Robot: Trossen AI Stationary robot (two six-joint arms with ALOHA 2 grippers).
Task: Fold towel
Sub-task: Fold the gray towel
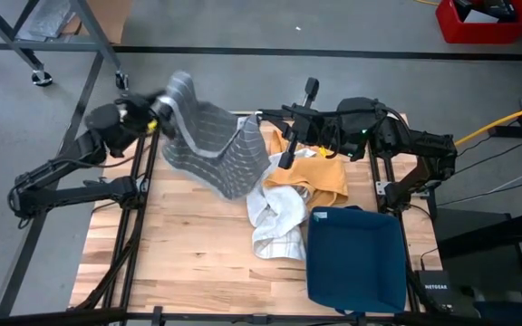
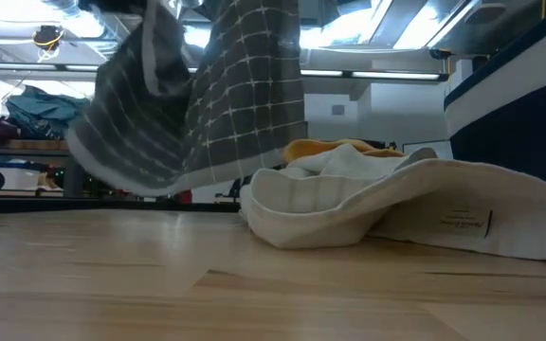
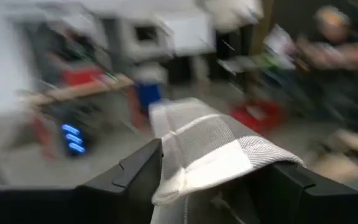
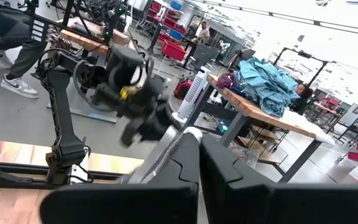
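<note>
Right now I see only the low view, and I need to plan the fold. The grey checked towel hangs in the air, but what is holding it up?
Observer: The right gripper is shut on an edge of the grey towel.
Operator: And the left one?
Observer: The left gripper is open, with a corner of the towel draped loosely between its fingers.
Operator: Where is that arm?
Observer: In the high view it hangs over the table's left edge, with the towel stretched between the two grippers.

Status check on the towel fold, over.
Left gripper open, grey checked towel draped between fingers. Right gripper shut on its edge. Towel pile beneath.
</note>
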